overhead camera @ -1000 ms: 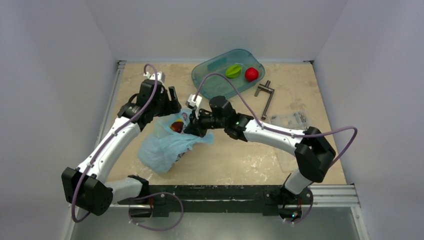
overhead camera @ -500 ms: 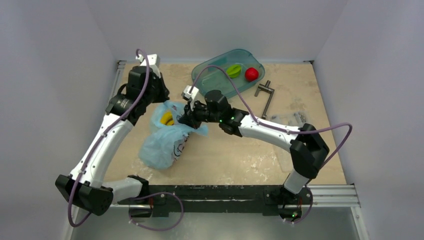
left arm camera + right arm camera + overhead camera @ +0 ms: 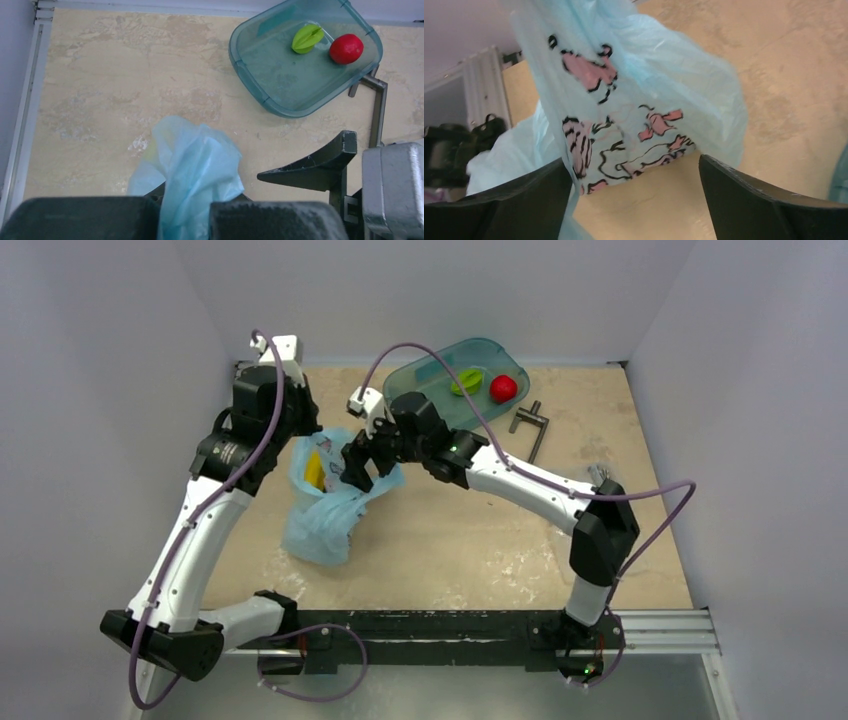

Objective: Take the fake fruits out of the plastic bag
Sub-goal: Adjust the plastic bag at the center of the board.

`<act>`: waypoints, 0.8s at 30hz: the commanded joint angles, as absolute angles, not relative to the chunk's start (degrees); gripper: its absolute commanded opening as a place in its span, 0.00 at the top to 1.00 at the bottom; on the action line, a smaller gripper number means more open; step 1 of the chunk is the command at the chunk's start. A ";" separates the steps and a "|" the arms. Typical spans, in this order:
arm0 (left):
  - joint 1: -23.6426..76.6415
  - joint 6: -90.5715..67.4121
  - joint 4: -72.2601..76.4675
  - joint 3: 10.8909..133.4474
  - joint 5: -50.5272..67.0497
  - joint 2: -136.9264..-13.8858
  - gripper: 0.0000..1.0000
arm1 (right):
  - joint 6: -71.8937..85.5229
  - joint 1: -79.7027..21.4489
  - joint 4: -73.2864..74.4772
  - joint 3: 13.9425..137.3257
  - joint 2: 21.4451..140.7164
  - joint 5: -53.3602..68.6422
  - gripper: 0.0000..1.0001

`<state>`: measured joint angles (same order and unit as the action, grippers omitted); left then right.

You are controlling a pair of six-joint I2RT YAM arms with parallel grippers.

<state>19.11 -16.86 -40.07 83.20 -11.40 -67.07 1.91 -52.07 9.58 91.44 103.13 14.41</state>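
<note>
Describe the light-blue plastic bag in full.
The plastic bag is thin, crinkly and light blue, printed with pink-and-black cartoon drawings. The shut left gripper pinches its top; the bottom seems to rest on the table. Its mouth gapes, showing a yellow banana inside. The open right gripper faces it, not gripping.

Left arm (image 3: 205, 515): stretched forward, wrist tipped down.
Left claw (image 3: 303, 438): jaws closed.
Right arm (image 3: 530, 490): reaching forward and leftward.
Right claw (image 3: 634, 182): jaws spread wide.

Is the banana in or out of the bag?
In: the banana shows yellow inside the open mouth of the bag.
</note>
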 commanded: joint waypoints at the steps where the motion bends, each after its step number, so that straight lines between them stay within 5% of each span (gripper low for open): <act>1: 18.66 -15.19 -36.96 79.99 -10.74 -63.98 1.00 | 8.69 -51.94 11.31 86.31 97.05 26.58 0.02; 13: 18.69 -16.28 -37.83 78.30 -9.31 -62.34 1.00 | 23.95 -52.12 1.46 69.44 86.53 40.08 0.01; 24: 18.71 -18.02 -38.09 77.41 -10.65 -61.11 1.00 | 33.24 -53.52 -6.97 67.45 88.53 37.85 0.01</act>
<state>19.11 -16.97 -39.94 77.12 -9.85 -62.22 30.92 -52.56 -3.16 66.61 86.98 37.19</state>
